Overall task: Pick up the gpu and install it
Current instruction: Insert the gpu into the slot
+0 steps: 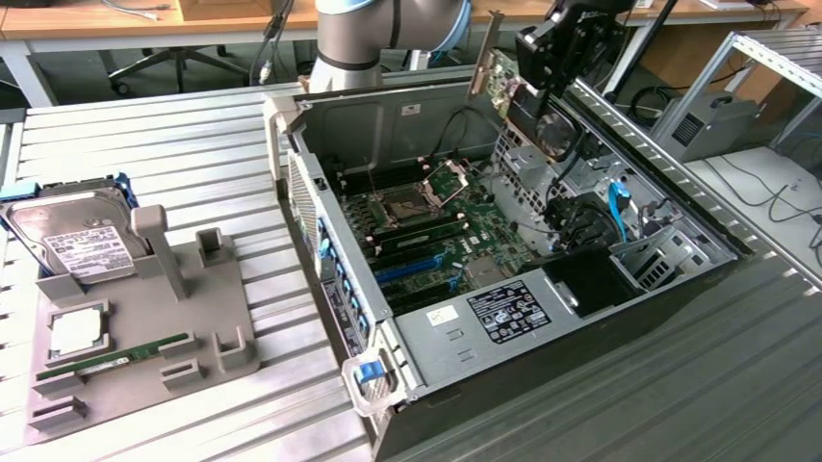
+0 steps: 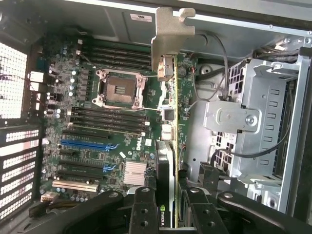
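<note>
The gpu [image 1: 510, 85] hangs above the far end of the open computer case [image 1: 424, 346], tilted, with its silver bracket [image 1: 487, 56] pointing up. My gripper [image 1: 555, 96] is shut on it. In the wrist view the gpu [image 2: 165, 156] is seen edge-on between the black fingers [image 2: 141, 209], with its bracket [image 2: 170, 36] at the far end. It hovers over the motherboard [image 2: 112, 122], clear of the blue expansion slots [image 2: 87, 145].
A grey fixture [image 1: 141, 318] on the exterior view's left holds a hard drive [image 1: 80, 245], a square processor [image 1: 77, 332] and a green memory stick [image 1: 110, 364]. Inside the case are an empty processor socket [image 2: 119, 87], cables [image 1: 623, 212] and a metal drive cage [image 2: 253, 117].
</note>
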Controlling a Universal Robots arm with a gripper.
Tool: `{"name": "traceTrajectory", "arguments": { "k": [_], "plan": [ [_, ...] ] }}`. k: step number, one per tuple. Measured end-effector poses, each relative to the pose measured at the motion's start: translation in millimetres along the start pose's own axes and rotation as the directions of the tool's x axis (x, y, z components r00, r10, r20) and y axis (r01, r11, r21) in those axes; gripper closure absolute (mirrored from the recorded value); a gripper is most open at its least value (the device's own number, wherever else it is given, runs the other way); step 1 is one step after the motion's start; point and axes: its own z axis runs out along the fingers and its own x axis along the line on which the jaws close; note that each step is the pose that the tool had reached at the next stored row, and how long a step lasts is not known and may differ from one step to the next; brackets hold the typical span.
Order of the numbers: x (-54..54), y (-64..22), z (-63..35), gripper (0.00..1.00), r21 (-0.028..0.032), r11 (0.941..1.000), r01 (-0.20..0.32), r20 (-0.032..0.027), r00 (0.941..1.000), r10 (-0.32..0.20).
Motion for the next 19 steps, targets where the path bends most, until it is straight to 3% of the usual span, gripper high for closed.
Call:
{"name": "traceTrajectory", "arguments": {
  "k": [9,13,19],
  "plan": [
    [0.0,0.0,0.0,0.73,-0.0013,0.9983,0.058,-0.0022,0.9983,-0.058],
    [0.0,0.3,0.0,0.73,-0.0027,0.9933,0.115,-0.0043,0.9933,-0.115],
    [-0.1,0.6,0.0,0.73,-0.0052,0.9811,0.193,-0.0070,0.9811,-0.193]
  ]
}}
